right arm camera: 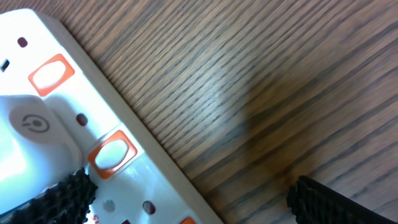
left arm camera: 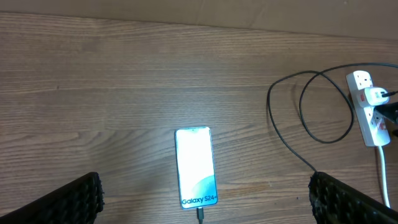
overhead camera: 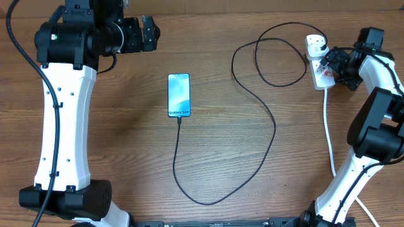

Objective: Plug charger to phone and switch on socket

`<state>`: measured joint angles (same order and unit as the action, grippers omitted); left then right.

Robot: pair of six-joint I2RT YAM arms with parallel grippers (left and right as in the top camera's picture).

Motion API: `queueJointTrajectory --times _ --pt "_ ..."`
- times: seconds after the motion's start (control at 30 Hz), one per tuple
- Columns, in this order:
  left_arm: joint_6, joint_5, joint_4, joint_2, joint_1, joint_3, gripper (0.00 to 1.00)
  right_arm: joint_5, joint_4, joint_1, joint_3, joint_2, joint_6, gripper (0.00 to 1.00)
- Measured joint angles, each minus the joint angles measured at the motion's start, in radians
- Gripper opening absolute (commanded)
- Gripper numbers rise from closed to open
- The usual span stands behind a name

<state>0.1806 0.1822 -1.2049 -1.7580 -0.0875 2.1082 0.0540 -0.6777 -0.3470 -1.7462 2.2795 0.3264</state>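
Phone [overhead camera: 178, 95] lies flat near the middle of the counter [overhead camera: 126, 145], screen up and lit, with the "Galaxy S24+" line at its lower end. Charger [overhead camera: 273, 129]: I trace its thin black cable from the connector tip [left arm camera: 200, 215], which meets the phone's lower short edge. From there it runs down toward the near side of the counter, round in a wide curve to the right, then up through a loop to the socket [overhead camera: 317, 63]. Socket: a white strip at the far right of the counter, well apart from the phone, with its white lead [overhead camera: 328, 126] running toward the near edge. In the right wrist view I see a white plug body [right arm camera: 31, 134], marked with a power symbol, seated in the strip. Two orange-rimmed switches [right arm camera: 112, 154] lie beside it; whether they are on I cannot tell. Right tool [overhead camera: 333, 65] sits at the strip, its fingers [right arm camera: 342, 202] spread wide with nothing held. One pad overlaps the strip just beside the nearer switch, and I cannot tell whether it touches. Left tool [overhead camera: 144, 33] hangs above the far side of the counter, left of centre, well apart from the phone. Its fingers [left arm camera: 68, 199] are likewise spread wide and empty, and the phone shows between them in the left wrist view.
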Motion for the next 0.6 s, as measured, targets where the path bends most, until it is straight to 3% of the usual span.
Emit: queueJointTrajectory --times 0.6 --pt "0.000 0.000 0.000 0.000 0.000 0.000 1.00 0.013 -0.137 -0.047 -0.106 0.036 0.003 1.00"
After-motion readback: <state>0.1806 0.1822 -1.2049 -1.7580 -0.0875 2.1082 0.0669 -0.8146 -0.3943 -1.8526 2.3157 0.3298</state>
